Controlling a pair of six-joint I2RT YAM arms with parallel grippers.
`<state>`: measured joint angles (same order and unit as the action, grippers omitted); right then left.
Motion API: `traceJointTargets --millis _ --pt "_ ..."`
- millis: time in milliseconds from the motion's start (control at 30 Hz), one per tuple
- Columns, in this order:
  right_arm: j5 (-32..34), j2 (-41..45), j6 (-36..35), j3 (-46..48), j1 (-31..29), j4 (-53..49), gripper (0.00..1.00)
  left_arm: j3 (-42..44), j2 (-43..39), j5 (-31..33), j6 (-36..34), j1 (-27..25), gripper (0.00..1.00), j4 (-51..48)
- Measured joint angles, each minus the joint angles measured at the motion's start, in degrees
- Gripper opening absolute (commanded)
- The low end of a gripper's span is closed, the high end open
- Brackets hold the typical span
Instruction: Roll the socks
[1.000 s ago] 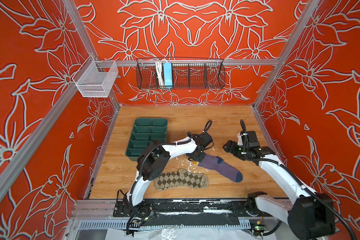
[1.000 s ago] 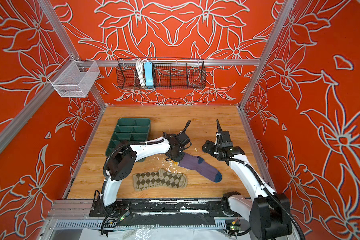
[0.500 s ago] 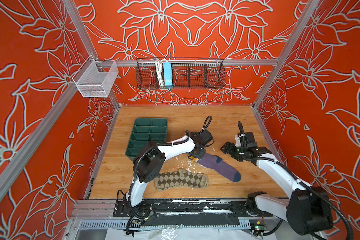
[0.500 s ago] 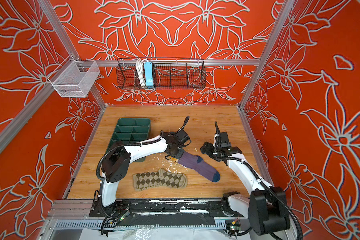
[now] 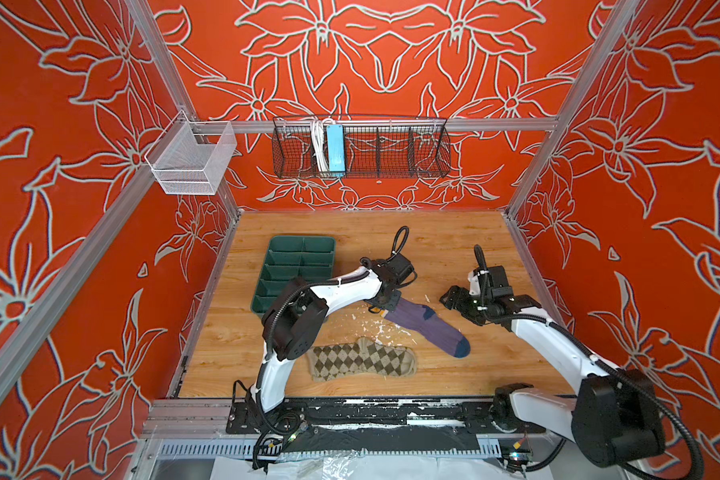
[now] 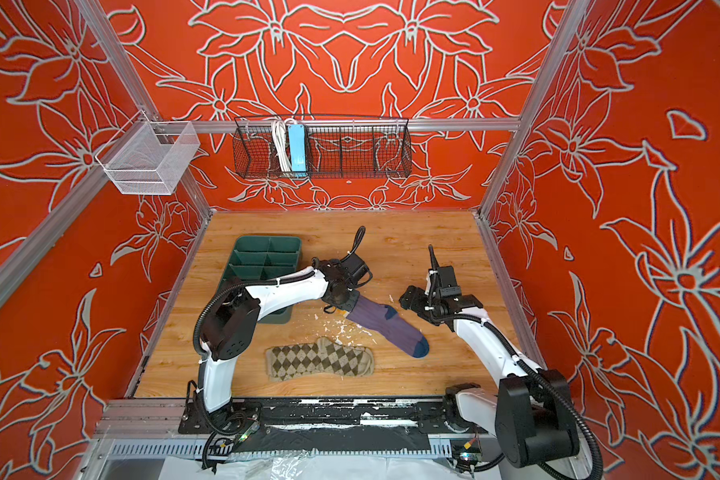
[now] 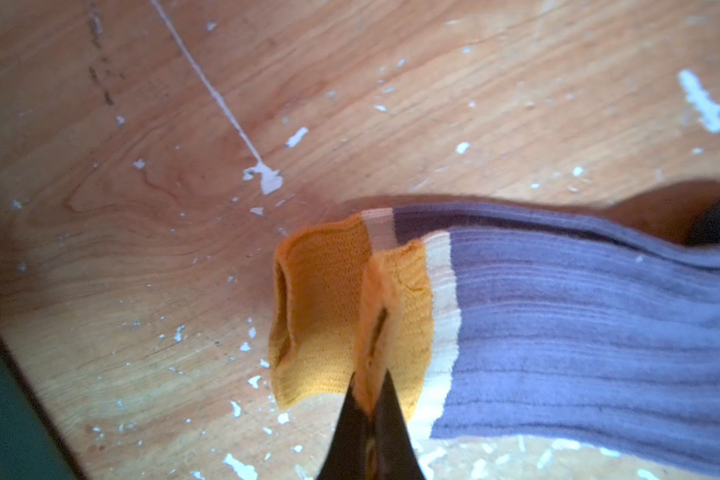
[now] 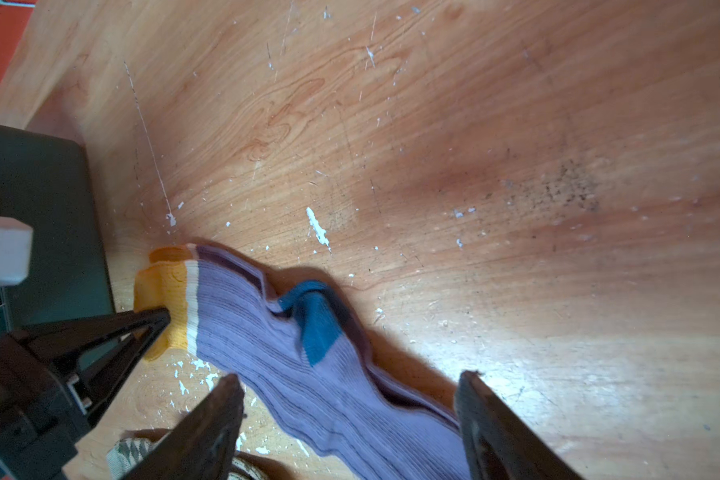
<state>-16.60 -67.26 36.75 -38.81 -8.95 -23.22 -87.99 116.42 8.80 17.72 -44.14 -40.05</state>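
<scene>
The purple ribbed sock (image 5: 427, 326) (image 6: 387, 324) lies slantwise mid-table, navy toe toward the front right. My left gripper (image 5: 385, 305) (image 6: 341, 307) is shut on its mustard-yellow cuff; in the left wrist view the gripper (image 7: 368, 376) pinches one fold of the cuff (image 7: 316, 316), which is raised slightly off the wood. My right gripper (image 5: 449, 297) (image 6: 408, 297) hovers open just right of the sock. In the right wrist view the open gripper (image 8: 350, 376) has purple fabric (image 8: 308, 374) below it, untouched. The beige argyle sock (image 5: 362, 361) (image 6: 321, 361) lies flat near the front edge.
A green compartment tray (image 5: 296, 266) (image 6: 262, 257) sits at the back left, close behind the left arm. White paint flecks (image 5: 391, 328) dot the wood around the socks. A black wire basket (image 5: 360, 149) and a white mesh basket (image 5: 192, 162) hang on the walls.
The left gripper has dragged the purple sock a little to the left by its cuff. The right gripper has drifted slightly left toward the sock, still open.
</scene>
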Motion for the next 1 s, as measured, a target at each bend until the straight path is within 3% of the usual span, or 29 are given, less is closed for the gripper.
traceJointTargets --millis 233,467,567,700,1000 --pt "-0.37 0.0 -0.04 0.44 0.0 -0.07 0.84 0.39 0.0 0.07 0.61 0.33 0.03 1.62" --pt "-0.35 1.55 -1.07 0.44 0.22 -2.27 0.91 0.79 0.0 2.43 1.99 1.05 0.48 1.6" --pt "-0.46 4.9 -2.19 0.44 0.22 -4.39 0.97 0.79 -0.11 3.96 1.92 1.27 0.58 1.42" --pt "-2.78 10.43 -2.95 0.44 0.2 -6.21 0.96 0.79 -2.43 5.27 1.49 1.4 0.59 0.96" --pt "-11.43 14.64 -1.09 4.72 -1.18 -9.07 0.94 0.76 -16.85 7.87 -1.16 1.4 0.68 1.44"
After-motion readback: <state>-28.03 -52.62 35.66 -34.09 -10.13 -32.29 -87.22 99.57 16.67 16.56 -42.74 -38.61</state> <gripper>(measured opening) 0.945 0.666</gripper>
